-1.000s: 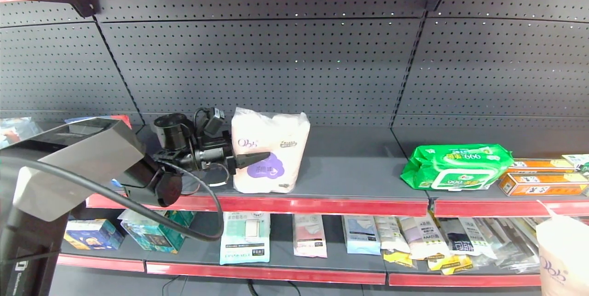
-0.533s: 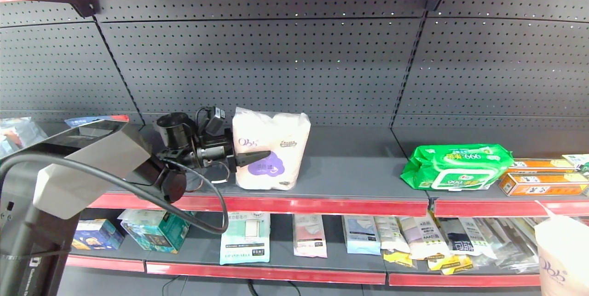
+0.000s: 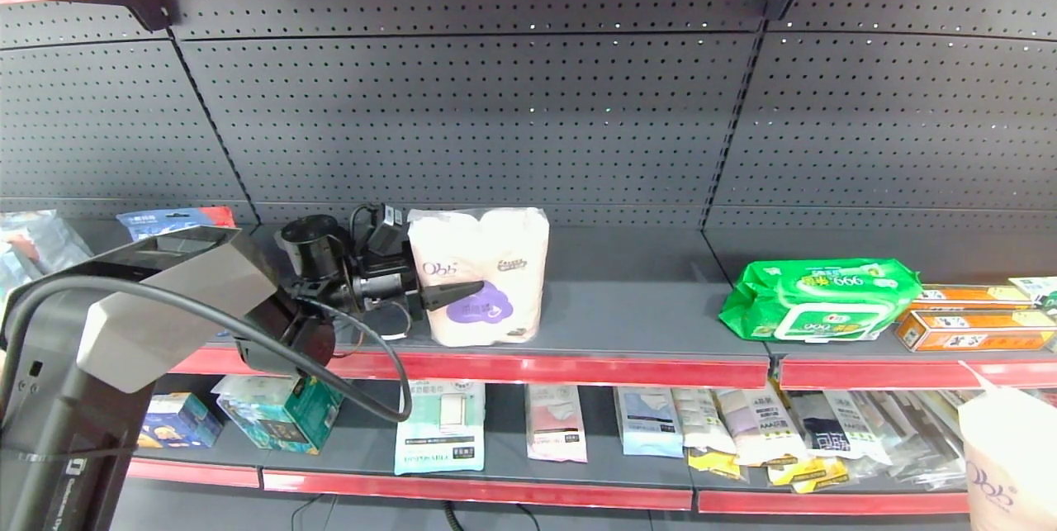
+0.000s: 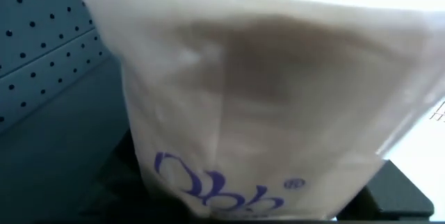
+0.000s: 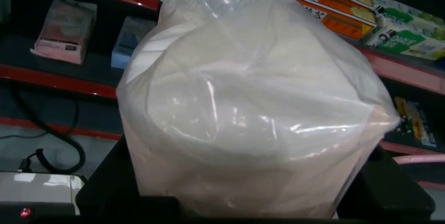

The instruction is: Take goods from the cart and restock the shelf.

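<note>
Setting: I am looking at a store shelf (image 3: 628, 300) with a grey deck, a perforated back panel (image 3: 495, 118) and red price rails along the front edges.
Task's thing: a white tissue pack (image 3: 487, 267) is standing upright on the middle level, left of centre and near the front rail. I cannot tell whether its base is resting fully on the deck.
Left claw: the left claw (image 3: 462, 290) is gripping that pack from its left side, with one dark finger lying across the printed front. In the left wrist view the pack's film (image 4: 264, 99) is sitting right against the camera.
Right claw: the right claw (image 5: 243, 206) is clamping a second tissue pack (image 5: 257, 106), which is showing low at the far right of the head view (image 3: 1007, 457), below the middle level.
Neighbours: a green wipes pack (image 3: 817, 298) is lying well to the right on the same level, with orange boxes (image 3: 966, 329) just beside it. Flat packets (image 3: 438, 428) are lining the level below.
Handling: I am judging both packs to be light and soft. The rolls are likely giving under pressure and the loose plastic film is looking slippery.
Where to hold: I am favouring a grip across the middle of the body, squeezing the rolls themselves and not the slack film at the top.
Risk: a tall, light pack so near the front rail may be prone to tipping when the claw lets go.
</note>
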### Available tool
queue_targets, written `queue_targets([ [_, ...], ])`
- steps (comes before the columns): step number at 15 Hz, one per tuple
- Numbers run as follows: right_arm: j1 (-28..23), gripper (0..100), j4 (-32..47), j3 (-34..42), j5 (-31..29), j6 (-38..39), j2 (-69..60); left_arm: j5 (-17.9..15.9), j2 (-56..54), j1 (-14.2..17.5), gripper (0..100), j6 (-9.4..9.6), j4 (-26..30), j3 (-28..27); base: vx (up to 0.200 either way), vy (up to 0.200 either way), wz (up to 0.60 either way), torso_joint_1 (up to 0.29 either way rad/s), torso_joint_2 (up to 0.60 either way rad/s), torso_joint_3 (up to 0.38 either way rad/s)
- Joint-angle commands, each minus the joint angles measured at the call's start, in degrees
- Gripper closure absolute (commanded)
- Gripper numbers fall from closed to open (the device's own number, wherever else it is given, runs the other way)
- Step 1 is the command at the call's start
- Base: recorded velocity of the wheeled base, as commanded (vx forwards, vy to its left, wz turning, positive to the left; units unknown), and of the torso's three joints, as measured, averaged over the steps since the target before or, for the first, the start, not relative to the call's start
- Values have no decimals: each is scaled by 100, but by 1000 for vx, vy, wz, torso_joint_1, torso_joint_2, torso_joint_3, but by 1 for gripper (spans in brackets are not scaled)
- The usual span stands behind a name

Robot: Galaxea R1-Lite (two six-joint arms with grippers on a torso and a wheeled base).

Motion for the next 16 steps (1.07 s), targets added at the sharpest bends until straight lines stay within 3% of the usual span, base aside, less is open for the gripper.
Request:
queue_targets([
  [1, -1, 100, 3, -5, 1, -3, 17, -6, 21, 16, 100, 0, -2, 33, 0, 0, 0, 0, 0, 0],
  [4, -1, 100, 3, -5, 1, -3, 25, -6, 57, 77, 100, -62, -89, 33, 0, 0, 0, 0, 0, 0],
  [6, -1, 100, 3, -5, 1, -3, 34, -6, 65, 95, 100, -203, -230, 42, 0, 0, 0, 0, 0, 0],
  [7, -1, 100, 3, -5, 1, -12, 34, -6, 83, 95, 100, -449, -485, 60, 0, 0, 0, 0, 0, 0],
  [10, -1, 100, -14, -32, 1, -12, 131, -182, 312, 86, 100, -915, -1153, 104, 0, 0, 0, 0, 0, 0],
  [16, -1, 100, -14, -40, 1, -12, 140, -103, 505, 112, 100, -967, -1153, -186, 0, 0, 0, 0, 0, 0],
])
